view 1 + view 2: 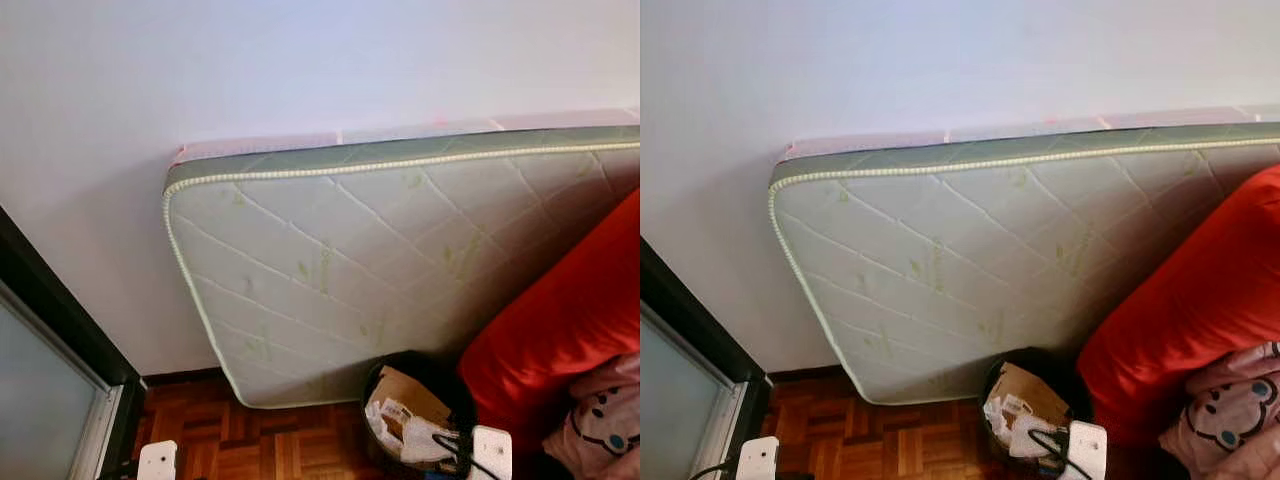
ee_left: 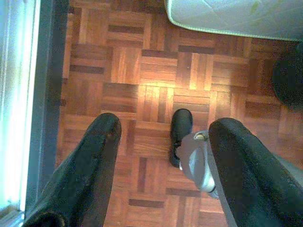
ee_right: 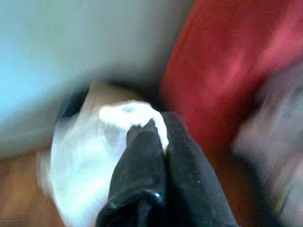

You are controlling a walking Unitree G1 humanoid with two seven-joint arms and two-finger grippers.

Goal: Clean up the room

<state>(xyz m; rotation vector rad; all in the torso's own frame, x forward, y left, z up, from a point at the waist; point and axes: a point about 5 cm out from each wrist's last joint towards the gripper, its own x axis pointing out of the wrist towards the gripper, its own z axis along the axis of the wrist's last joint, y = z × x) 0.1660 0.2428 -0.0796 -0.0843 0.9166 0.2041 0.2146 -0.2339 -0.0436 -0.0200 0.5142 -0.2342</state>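
Right wrist view — white paper (image 3: 130, 113) pinched between jaws, orientation blurred

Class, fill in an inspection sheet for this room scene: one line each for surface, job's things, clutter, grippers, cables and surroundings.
Surface: parquet floor, wooden, mostly bare near the window.
Job's things: black bin holding cardboard and white paper, beside the mattress; white scrap pinched in the right gripper.
Clutter: red bedding and pink patterned fabric at the right.
Grippers: right gripper shut on the white scrap over the bin, view blurred; left gripper open above the floor.
Cables: black cable by the bin's edge.
Surroundings: quilted mattress leaning on a white wall; dark-framed window at left.
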